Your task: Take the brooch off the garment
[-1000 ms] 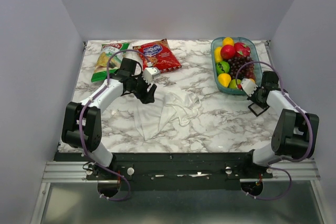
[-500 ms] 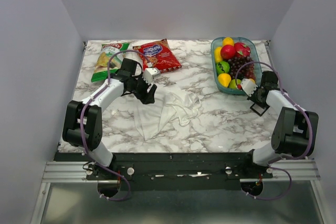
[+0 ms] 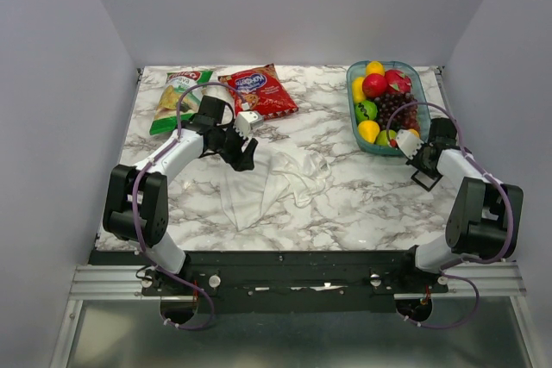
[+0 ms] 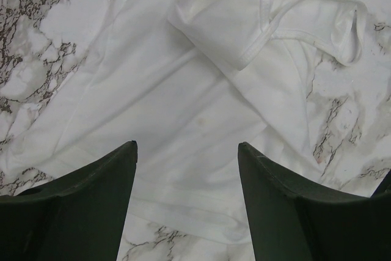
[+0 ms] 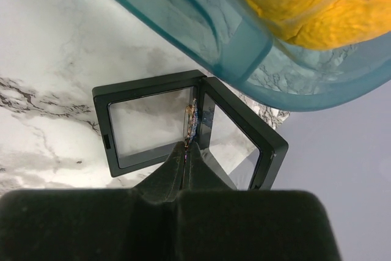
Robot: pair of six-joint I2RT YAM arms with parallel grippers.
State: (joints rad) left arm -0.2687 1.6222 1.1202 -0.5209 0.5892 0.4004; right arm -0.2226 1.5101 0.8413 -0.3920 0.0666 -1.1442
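The white garment (image 3: pixel 267 183) lies crumpled at the table's middle, and in the left wrist view the garment (image 4: pixel 201 90) fills the picture. No pin shows on the cloth. My left gripper (image 3: pixel 244 158) hovers over its upper left part, open, with nothing between its jaws (image 4: pixel 186 145). My right gripper (image 5: pixel 188 145) is shut on the brooch (image 5: pixel 194 117), a thin bluish and gold piece seen edge-on. It is held just over the hinge of an open black frame box (image 5: pixel 149 85). In the top view the right gripper (image 3: pixel 420 159) stands beside that box (image 3: pixel 424 180).
A teal basket (image 3: pixel 352 84) of fruit stands at the back right, and its wall (image 5: pixel 201 22) is close to the box. A red snack bag (image 3: pixel 259 90) and a green one (image 3: pixel 178 96) lie at the back left. The right wall is near the right arm.
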